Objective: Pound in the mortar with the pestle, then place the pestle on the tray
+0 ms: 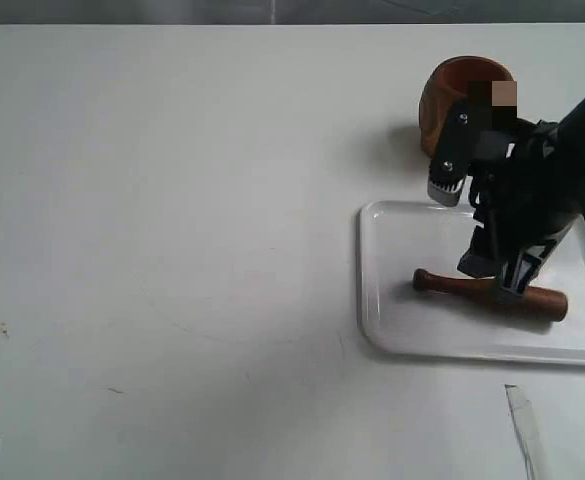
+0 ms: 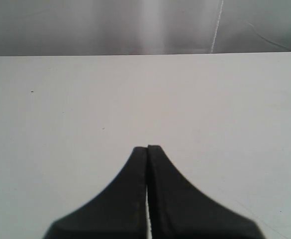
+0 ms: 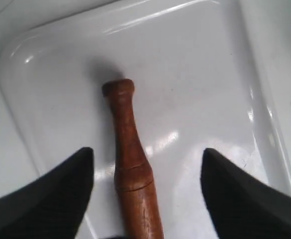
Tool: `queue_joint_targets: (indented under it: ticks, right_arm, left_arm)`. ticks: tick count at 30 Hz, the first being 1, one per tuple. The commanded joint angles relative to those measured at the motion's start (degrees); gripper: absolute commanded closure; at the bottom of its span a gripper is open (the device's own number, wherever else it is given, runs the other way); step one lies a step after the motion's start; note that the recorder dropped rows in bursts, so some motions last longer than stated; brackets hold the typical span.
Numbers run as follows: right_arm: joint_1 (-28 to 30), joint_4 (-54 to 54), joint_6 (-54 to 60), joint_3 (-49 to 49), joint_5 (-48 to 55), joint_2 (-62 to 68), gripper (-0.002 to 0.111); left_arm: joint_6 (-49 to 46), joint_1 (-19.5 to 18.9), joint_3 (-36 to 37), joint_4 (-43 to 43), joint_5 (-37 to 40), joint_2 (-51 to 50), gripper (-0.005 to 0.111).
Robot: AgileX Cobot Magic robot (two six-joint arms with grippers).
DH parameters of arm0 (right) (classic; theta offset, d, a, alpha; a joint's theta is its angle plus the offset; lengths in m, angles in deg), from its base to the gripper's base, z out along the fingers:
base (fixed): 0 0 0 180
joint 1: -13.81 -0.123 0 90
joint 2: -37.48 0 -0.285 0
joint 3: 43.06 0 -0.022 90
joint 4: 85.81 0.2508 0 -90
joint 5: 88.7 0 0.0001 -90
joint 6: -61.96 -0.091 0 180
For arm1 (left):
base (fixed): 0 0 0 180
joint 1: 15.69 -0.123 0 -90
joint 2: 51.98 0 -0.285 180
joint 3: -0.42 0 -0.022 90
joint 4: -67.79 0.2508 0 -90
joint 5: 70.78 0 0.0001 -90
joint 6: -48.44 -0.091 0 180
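The reddish-brown pestle (image 1: 442, 284) lies flat on the white tray (image 1: 392, 330), its knob end toward the tray's left side. In the right wrist view the pestle (image 3: 130, 164) rests between the two black fingers, touching neither. My right gripper (image 1: 499, 280) hangs open just over the pestle's middle; its midpoint (image 3: 147, 155) sits above the tray (image 3: 210, 74). The wooden mortar (image 1: 450, 92) stands upright behind the tray, partly hidden by the right arm. My left gripper (image 2: 147, 148) is shut on nothing over bare white table and is out of the exterior view.
A white table (image 1: 172, 250) spreads wide to the left of the tray. A strip of tape or scuff mark (image 1: 524, 425) lies near the front edge at the right. A grey wall (image 2: 110, 25) rises beyond the table's far edge.
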Motion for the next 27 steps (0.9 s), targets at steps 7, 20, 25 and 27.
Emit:
queue_joint_targets:
  ticks: [7, 20, 25, 27]
  right_arm:
    - [-0.25, -27.09, -32.3, -0.27, -10.59, -7.29, 0.059]
    - [-0.12, -61.62, -75.63, 1.5, -7.05, -34.22, 0.108]
    - [-0.12, -54.16, -68.56, 5.75, -11.42, -49.18, 0.108]
    - [-0.12, -45.35, -61.08, 7.75, -14.47, -56.07, 0.108]
  left_arm:
    - [0.47, 0.44, 0.03, -0.42, -0.17, 0.07, 0.107]
    - [0.47, 0.44, 0.03, -0.42, -0.17, 0.07, 0.107]
    - [0.47, 0.44, 0.03, -0.42, -0.17, 0.07, 0.107]
    - [0.47, 0.44, 0.03, -0.42, -0.17, 0.07, 0.107]
